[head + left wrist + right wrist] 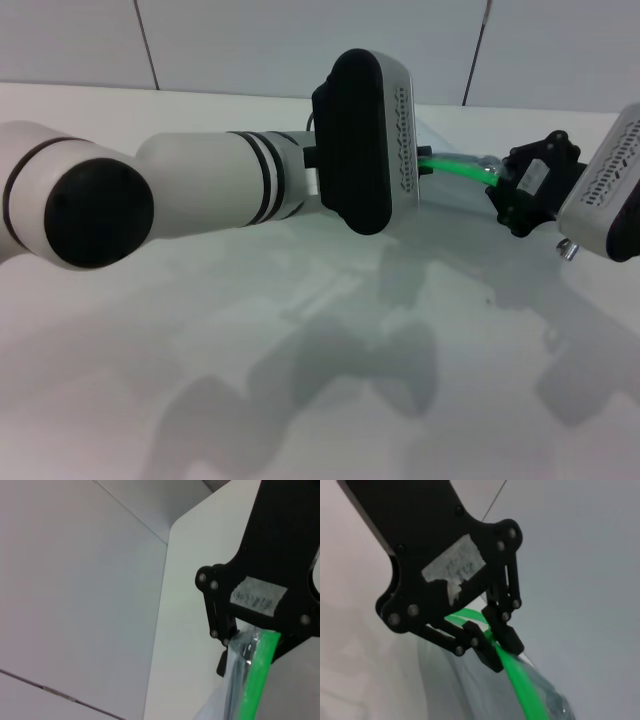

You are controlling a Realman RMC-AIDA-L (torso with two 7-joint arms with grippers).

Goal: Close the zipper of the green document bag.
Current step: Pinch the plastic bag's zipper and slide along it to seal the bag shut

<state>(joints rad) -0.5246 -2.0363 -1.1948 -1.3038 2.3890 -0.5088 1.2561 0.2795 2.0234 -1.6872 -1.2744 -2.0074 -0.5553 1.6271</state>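
- Right gripper (492, 637) fingers are pinching shut on the zipper (455, 165) at the far right, above the worktop (300, 380).
- Left gripper (425, 165) fingers: closed on the bag's green edge.
- Green document bag (470, 690) is looking light and floppy, so best gripping that stiffer green edge.

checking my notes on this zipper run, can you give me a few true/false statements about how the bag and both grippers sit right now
1. The right gripper is shut on the zipper. True.
2. The green document bag lies flat on the table. False: it is held up above it, between the arms.
3. The left gripper is parked away from the bag. False: it is at the bag's green edge.
4. The zipper runs between the two grippers. True.
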